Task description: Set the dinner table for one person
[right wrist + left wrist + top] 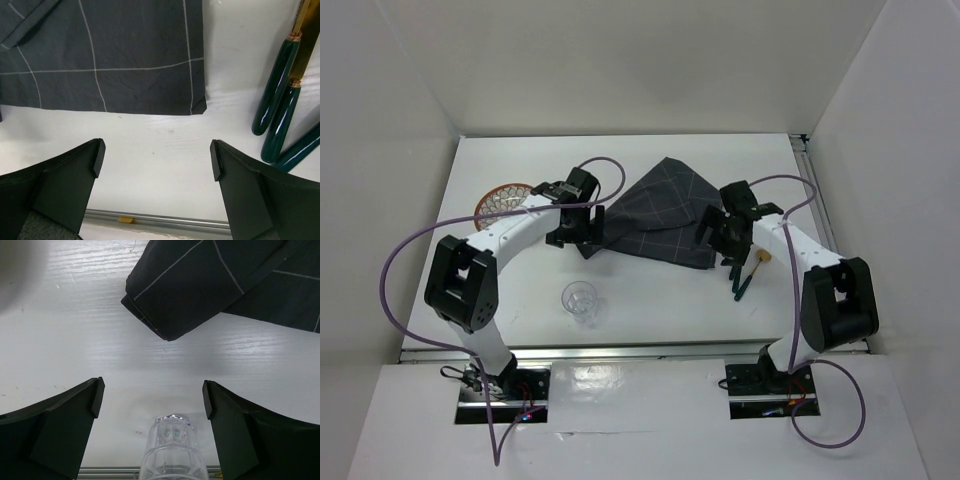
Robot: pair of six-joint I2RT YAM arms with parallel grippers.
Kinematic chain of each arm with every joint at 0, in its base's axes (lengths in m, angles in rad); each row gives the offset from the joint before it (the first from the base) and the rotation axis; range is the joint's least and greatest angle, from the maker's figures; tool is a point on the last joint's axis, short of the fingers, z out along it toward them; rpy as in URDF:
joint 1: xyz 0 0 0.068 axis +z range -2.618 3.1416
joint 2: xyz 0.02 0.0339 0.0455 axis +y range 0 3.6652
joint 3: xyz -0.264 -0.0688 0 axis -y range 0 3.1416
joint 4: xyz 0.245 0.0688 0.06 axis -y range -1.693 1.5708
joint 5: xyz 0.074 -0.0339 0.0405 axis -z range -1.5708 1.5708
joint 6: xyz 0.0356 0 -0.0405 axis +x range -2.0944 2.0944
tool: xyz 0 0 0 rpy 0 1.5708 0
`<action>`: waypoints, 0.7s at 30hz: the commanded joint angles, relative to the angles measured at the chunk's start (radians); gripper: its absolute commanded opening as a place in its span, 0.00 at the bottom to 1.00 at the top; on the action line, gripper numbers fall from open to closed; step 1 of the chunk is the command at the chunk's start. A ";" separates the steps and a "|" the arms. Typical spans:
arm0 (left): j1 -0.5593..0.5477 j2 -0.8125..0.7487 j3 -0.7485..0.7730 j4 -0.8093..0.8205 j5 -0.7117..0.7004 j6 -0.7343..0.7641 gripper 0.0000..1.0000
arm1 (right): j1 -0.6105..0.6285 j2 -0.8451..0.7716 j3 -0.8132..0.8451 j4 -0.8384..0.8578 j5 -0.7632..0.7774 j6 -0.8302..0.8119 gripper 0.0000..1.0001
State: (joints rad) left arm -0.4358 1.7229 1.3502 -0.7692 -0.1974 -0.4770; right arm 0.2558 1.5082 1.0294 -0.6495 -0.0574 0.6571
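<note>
top external: high at the near side, looks down on the whole dinner table (720,155). left and right wrist: close above it, looking steeply down. all three share the dark checked cloth (660,215).

Clear faceted glass tumbler (172,452): rim cut off at frame bottom. Dark-green-handled gold cutlery (276,85): heads beyond frame.
</note>
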 commanded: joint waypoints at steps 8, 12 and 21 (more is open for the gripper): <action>0.118 0.090 -0.062 0.143 0.228 -0.086 0.96 | -0.038 0.018 -0.063 0.142 -0.059 0.091 1.00; 0.129 0.115 -0.062 0.163 0.250 -0.104 0.95 | -0.038 0.072 -0.063 0.175 -0.087 0.101 1.00; 0.157 0.175 -0.083 0.214 0.352 -0.135 0.91 | -0.038 0.122 -0.072 0.176 -0.071 0.144 0.94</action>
State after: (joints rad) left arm -0.2962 1.8847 1.2835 -0.5915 0.0875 -0.5835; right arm 0.2241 1.6184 0.9607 -0.5045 -0.1364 0.7704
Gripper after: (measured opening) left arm 0.913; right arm 0.948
